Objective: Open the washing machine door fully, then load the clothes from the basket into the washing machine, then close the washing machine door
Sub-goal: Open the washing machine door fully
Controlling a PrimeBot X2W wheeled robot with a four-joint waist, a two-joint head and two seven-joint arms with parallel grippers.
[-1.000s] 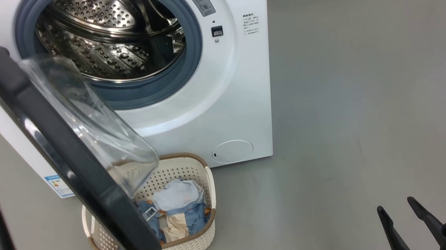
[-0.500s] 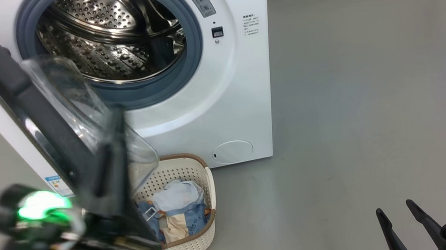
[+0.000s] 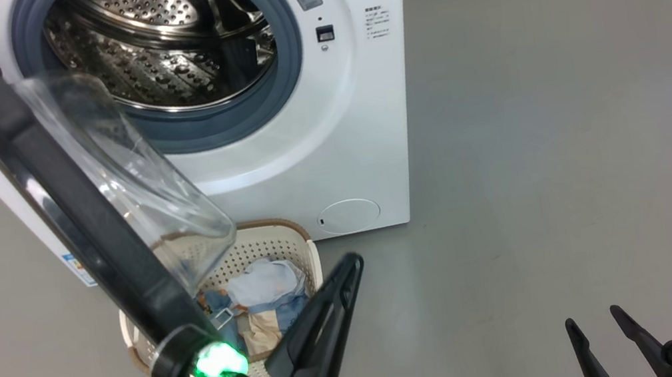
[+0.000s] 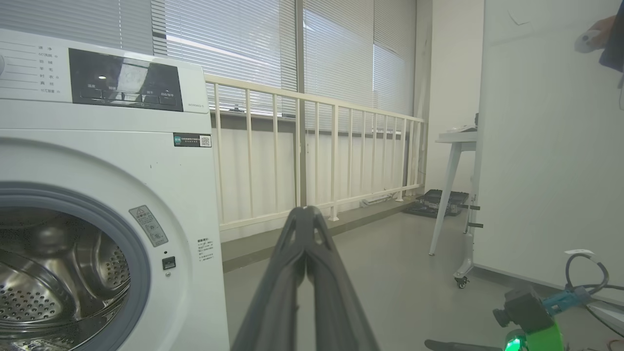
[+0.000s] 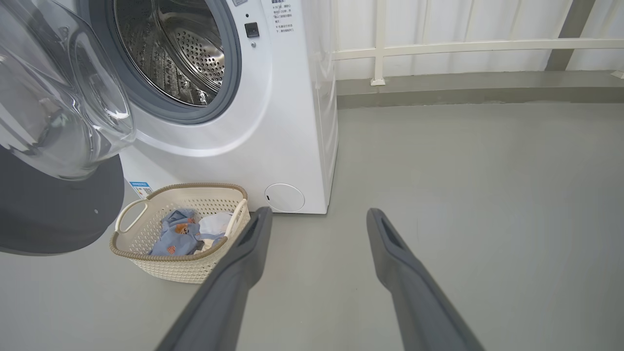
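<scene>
Your left gripper (image 3: 349,269) is narrow, empty, right of the washing machine door (image 3: 77,216). Your right gripper (image 3: 592,318) gapes wide.

The left end effector (image 3: 349,266), low at six o'clock, points toward one o'clock, fingers pressed together. The right end effector (image 3: 594,317), at five o'clock, has fingers spread.

Left fingers (image 3: 342,289) swept from lower-left edge rightward; now before basket (image 3: 274,225) near corner.
</scene>
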